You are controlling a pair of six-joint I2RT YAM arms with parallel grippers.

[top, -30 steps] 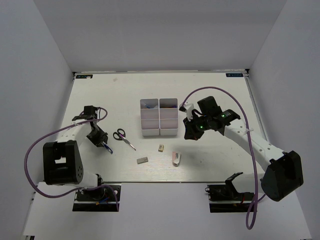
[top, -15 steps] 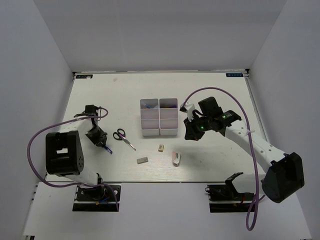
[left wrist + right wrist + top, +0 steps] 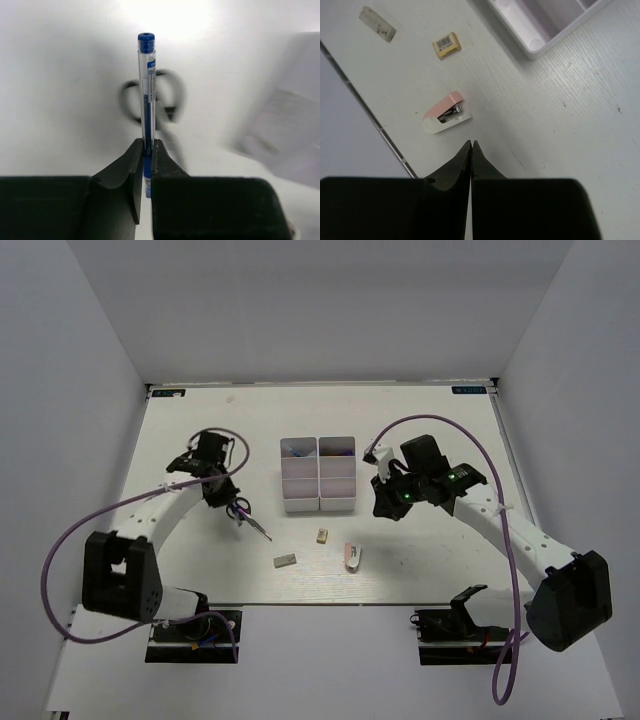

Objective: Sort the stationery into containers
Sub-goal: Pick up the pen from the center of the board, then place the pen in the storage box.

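My left gripper (image 3: 147,145) is shut on the blue pen (image 3: 147,85), which sticks out ahead of the jaws above the blurred black-handled scissors (image 3: 160,107). From above, this gripper (image 3: 228,502) is over the scissors (image 3: 250,520), left of the white bins (image 3: 318,476). My right gripper (image 3: 471,145) is shut and empty, just right of the bins (image 3: 540,25) in the top view (image 3: 385,502). The white-pink stapler (image 3: 447,112) (image 3: 352,556), beige eraser (image 3: 446,45) (image 3: 322,535) and grey-white block (image 3: 377,23) (image 3: 285,561) lie on the table. No highlighters show outside the bins.
White walls close in the table on three sides. The table's near edge (image 3: 370,115) runs close in front of the stapler. Purple cables loop off both arms.
My left arm has swung right and away from its base, carrying the blue pen from the table's left side to above the scissors. My right arm has barely moved.
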